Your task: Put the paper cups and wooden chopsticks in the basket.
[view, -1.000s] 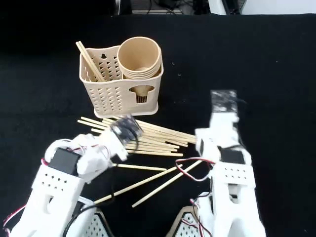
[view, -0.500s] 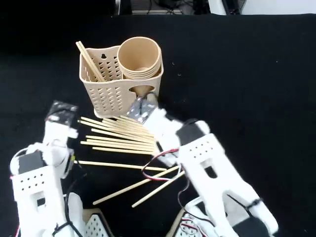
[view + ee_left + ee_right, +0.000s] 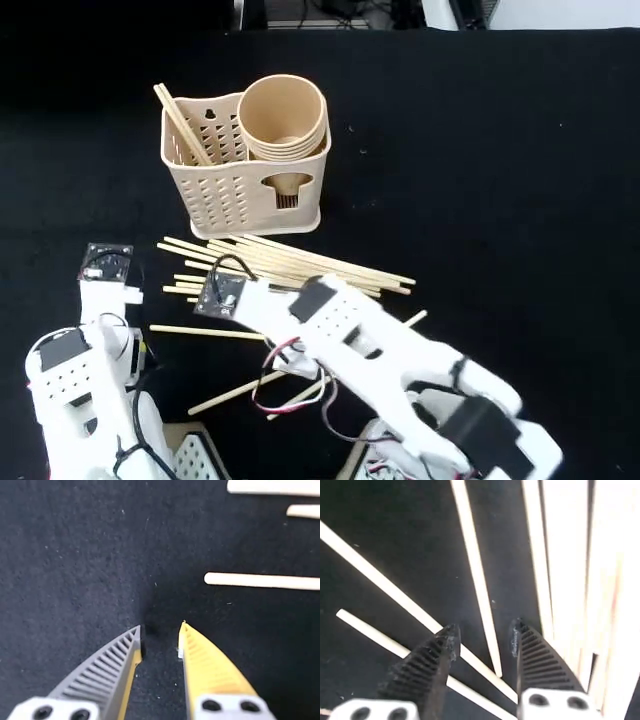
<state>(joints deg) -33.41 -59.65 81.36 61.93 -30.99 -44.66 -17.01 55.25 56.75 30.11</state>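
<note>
most of the chopsticks (image 3: 300, 266) lie loose on the black cloth (image 3: 500, 150), fanned in a pile with a few strays beside it. the paper cups (image 3: 283, 115) sit stacked in one compartment of the basket (image 3: 230, 190), and the leaning sticks (image 3: 181, 122) stand in the other. the cups look done, so the step in hand seems to be gathering the loose chopsticks.

the right gripper (image 3: 485, 628) hangs over the edge of the pile with its fingers spread and nothing held. a single stick (image 3: 479, 587) runs straight away from the gap, its near end reaching in between the fingertips. the thick bundle lies just outside one finger, and two slanting sticks cross under the gap and the other finger.

the left gripper (image 3: 160, 627) sits low over bare cloth, fingers a little apart and empty. the end of a stray stick (image 3: 260, 581) lies ahead of the yellow finger, near it but not touching.

next, i judge, the right gripper has to drop until its fingertips straddle the single stick, then close on it alone. the slanting stick beneath could get pinched along with it. after that come a lift and a carry to the compartment with the leaning sticks.
</note>
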